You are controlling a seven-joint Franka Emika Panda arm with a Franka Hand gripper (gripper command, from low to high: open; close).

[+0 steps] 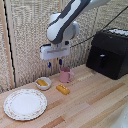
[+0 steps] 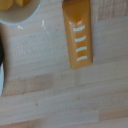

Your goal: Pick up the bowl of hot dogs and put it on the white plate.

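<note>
The gripper (image 1: 54, 62) hangs open and empty at upper centre — free air below it; bowl (image 1: 43, 83) sits lower left, plate (image 1: 25, 104) near the bottom-left edge.

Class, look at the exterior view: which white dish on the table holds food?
The hot dog bowl, small, with orange-yellow pieces inside; the white plate holds nothing.

hot dog bowl (image 2: 15, 11): wrist view cuts it at the picture's edge, only part of the rim and a few hot dogs (image 2: 15, 3) showing; pieces blurred
white plate (image 2: 1, 82): thin sliver at the wrist view's edge; pattern unreadable
gripper (image 1: 54, 63): fingers small and dark in exterior view; gap between them unclear
black appliance (image 1: 109, 52): cropped by the exterior view's right edge
</note>
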